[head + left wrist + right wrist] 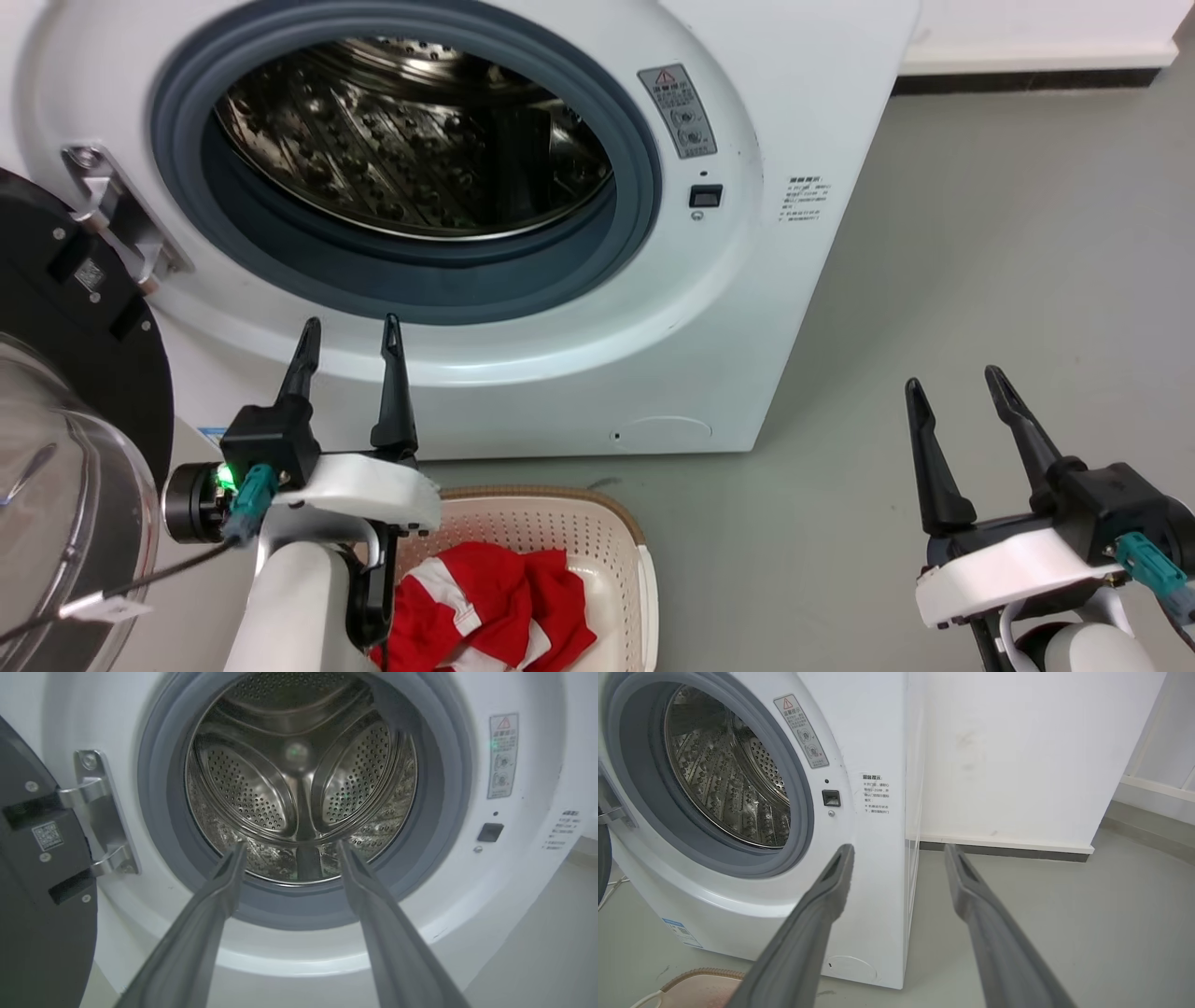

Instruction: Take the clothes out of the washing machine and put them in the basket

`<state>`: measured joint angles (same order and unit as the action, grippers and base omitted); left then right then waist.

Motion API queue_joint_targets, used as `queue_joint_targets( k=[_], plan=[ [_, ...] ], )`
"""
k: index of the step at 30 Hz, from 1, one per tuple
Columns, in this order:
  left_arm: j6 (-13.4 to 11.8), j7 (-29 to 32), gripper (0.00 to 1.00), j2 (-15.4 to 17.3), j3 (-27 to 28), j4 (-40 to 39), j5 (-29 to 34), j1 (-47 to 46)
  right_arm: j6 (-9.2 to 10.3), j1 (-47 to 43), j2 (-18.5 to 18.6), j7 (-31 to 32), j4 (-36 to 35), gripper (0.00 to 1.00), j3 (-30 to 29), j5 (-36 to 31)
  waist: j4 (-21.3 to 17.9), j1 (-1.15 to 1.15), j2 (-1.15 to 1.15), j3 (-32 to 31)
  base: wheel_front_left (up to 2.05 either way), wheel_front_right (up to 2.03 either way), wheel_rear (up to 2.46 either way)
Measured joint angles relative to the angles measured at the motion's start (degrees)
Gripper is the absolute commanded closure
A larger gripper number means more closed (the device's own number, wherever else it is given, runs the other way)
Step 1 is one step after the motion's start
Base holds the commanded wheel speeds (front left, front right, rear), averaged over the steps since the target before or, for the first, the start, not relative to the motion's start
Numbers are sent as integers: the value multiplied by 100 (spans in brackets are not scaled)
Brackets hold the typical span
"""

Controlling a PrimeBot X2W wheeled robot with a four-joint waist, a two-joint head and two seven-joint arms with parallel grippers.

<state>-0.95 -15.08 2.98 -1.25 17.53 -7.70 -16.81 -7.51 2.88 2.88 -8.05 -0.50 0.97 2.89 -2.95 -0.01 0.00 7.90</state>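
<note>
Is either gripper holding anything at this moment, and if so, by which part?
Nothing is held. The left gripper and right gripper both have jaws apart and empty; the red fabric clothes lie in the cream perforated plastic basket.

The washing machine [803, 112] looks glossy, its steel drum [392, 149] shiny, the plastic basket [597, 541] matt.

Bright even light, glints on the drum [411, 149], wide-angle bowing at wrist-view edges.
</note>
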Motion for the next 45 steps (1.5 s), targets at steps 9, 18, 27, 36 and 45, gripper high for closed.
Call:
queue_joint_targets(
  k=[9,18,27,36,45],
  plan=[
    [-66,0,0,-3,-219,-760,310,812,0,-358,0,54,-81,0,-1,-5,59,0,0,-452,0,0,0],
    [-125,1,0,2,-358,-759,397,1202,0,-519,0,101,-149,0,35,22,134,0,0,-623,0,0,0],
    [-159,1,0,13,-423,-780,398,1302,0,-546,0,104,-176,0,62,27,158,1,0,-652,0,0,0],
    [-188,1,0,51,-441,-820,380,1334,0,-558,0,130,-171,0,80,66,156,1,0,-655,0,0,0],
    [-104,254,100,25,-300,-608,-450,1412,0,-638,22,188,91,100,94,967,164,1,0,-658,0,0,0]
  ],
)
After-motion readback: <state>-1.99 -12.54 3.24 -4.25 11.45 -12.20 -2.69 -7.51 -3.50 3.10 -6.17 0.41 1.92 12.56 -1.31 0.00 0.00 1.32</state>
